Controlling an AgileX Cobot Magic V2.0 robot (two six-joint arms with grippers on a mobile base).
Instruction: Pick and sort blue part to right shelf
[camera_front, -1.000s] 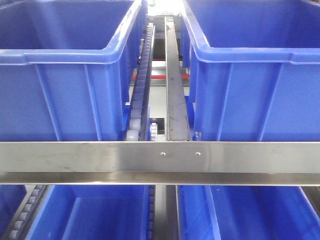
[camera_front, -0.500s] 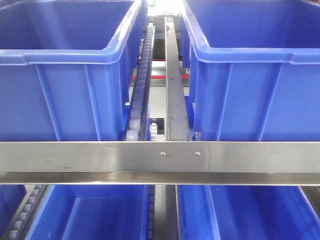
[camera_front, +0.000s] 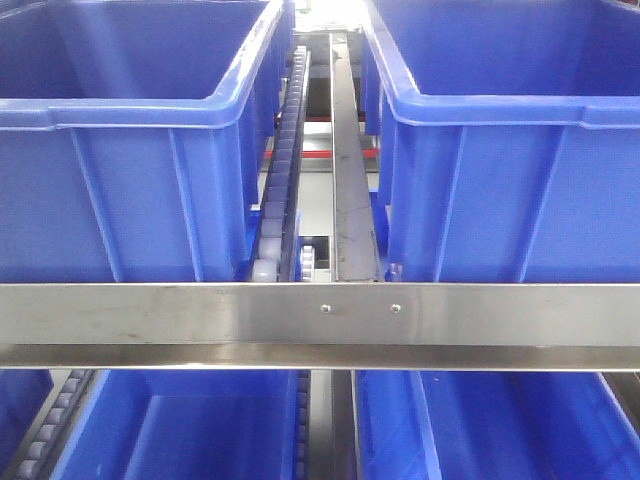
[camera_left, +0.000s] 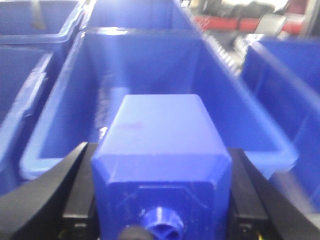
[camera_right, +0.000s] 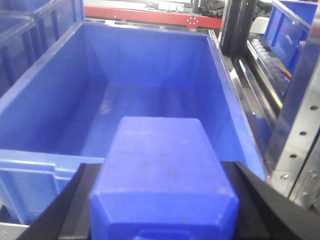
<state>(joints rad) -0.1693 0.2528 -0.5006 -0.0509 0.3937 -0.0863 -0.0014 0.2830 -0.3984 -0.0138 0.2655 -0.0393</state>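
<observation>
My right gripper (camera_right: 162, 215) clamps the blue part (camera_right: 160, 165) (its cap is hidden from me) just before an empty blue bin (camera_right: 45, 90). My left gripper (camera_left: 160, 205) grips a knobbed block (camera_left: 160, 135) - a blue part too, I judge. Farther, the shelf rail (camera_front: 200, 312) looks unchanged since a second ago - the release is not yet done.

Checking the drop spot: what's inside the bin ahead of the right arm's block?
The bin looks empty; the block in the right fingers hides its near floor.

Right tool's block (camera_right: 162, 185) cap cropped
</observation>
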